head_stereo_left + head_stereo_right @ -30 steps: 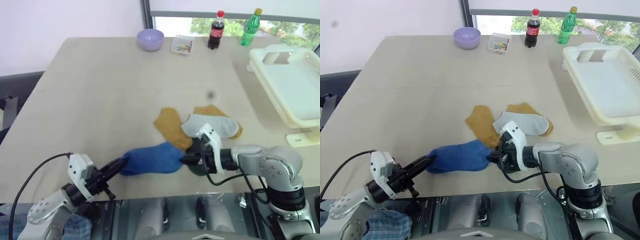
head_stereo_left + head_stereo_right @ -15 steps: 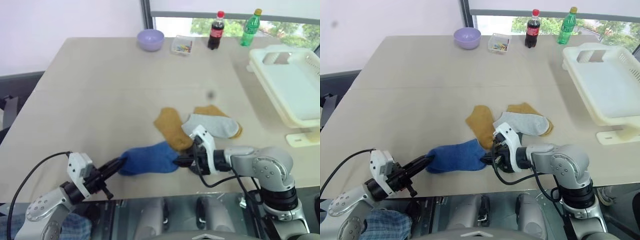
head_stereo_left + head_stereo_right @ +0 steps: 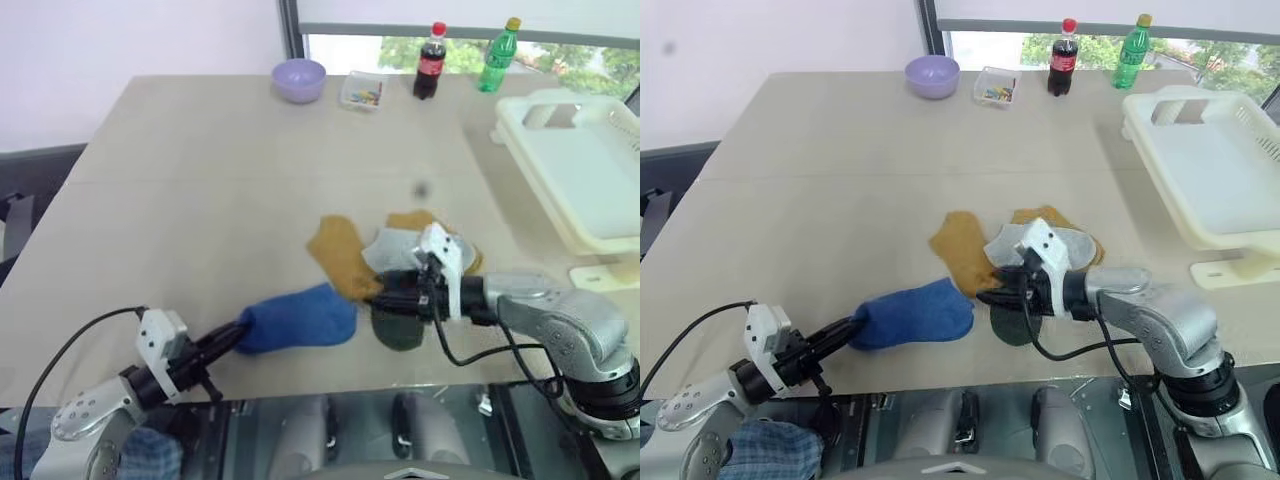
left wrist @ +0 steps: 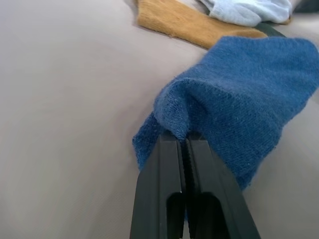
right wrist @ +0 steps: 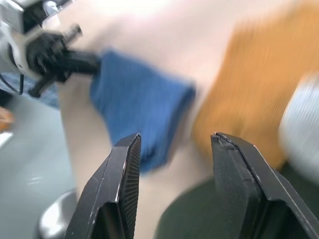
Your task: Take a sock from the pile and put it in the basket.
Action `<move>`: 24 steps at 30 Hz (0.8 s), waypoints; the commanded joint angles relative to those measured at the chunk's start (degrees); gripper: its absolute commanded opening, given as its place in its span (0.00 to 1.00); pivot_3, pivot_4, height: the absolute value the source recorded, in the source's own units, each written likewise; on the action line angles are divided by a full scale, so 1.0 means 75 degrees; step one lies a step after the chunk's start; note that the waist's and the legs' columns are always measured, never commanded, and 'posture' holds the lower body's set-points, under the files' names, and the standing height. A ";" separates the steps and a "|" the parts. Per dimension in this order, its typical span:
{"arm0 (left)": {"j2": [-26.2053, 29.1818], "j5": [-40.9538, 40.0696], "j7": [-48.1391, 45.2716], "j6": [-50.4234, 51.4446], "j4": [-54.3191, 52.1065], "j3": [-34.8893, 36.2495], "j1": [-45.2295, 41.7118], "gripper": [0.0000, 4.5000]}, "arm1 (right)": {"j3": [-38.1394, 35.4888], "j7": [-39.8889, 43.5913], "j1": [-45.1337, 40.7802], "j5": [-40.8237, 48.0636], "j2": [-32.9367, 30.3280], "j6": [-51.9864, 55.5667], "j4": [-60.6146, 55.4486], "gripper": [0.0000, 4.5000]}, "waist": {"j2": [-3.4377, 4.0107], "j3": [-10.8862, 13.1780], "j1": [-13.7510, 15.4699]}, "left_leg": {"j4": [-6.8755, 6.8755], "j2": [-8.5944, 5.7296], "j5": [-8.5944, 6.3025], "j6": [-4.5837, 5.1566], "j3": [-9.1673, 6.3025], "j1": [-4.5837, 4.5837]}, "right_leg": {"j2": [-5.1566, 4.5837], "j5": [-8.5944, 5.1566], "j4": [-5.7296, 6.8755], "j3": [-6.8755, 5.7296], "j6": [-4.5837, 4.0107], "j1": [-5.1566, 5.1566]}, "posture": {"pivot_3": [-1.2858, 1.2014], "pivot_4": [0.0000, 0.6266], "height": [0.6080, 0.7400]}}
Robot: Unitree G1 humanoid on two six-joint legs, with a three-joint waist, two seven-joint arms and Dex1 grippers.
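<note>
Left tool [image 4: 185, 142] clamped on royal blue knit sock [image 3: 297, 317] near surface's [image 3: 200, 180] front edge; right tool [image 5: 174, 149] spread, empty.

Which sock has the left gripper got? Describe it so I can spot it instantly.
On the beige table, look at the near edge, left of the pile. The blue sock lies there alone, one end pinched in the left gripper; it is the only blue one, its neighbours being mustard, grey and dark green.

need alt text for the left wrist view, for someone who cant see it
The left claw, shut, pinches a fold at the edge of a royal blue sock lying on a pale beige table. Beyond it lie a mustard-brown sock and part of a light grey sock.
</note>
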 commanded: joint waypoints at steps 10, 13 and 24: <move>-0.0116 0.0387 -0.0258 -0.0467 0.0710 -0.0794 -0.0337 0.00 | 0.2216 0.1303 -0.0623 -0.2274 0.0979 -0.3563 0.1861 0.50 | -0.0002 -0.0005 0.0041 | 0.0068 0.0004 0.0012 -0.0023 -0.0002 0.0002 | -0.0005 0.0001 0.0040 0.0001 -0.0002 0.0009 | 0.52 0.24 0.95; -0.0127 0.0470 -0.0285 -0.0624 0.0836 -0.0929 -0.0319 0.00 | 0.2496 0.1470 -0.0620 -0.2615 0.1048 -0.3782 0.2367 0.50 | 0.0004 -0.0016 0.0035 | 0.0073 0.0001 0.0012 -0.0024 -0.0002 0.0008 | -0.0014 0.0000 0.0057 0.0001 -0.0005 0.0008 | 0.52 0.24 0.95; -0.0153 0.0542 -0.0188 -0.0956 0.1242 -0.1084 -0.0404 0.00 | 0.3014 0.1646 -0.0588 -0.3843 0.1074 -0.4047 0.3696 0.50 | 0.0064 -0.0076 0.0036 | 0.0073 -0.0003 0.0006 -0.0013 0.0004 0.0028 | -0.0022 -0.0007 0.0068 0.0003 -0.0016 0.0015 | 0.52 0.24 0.95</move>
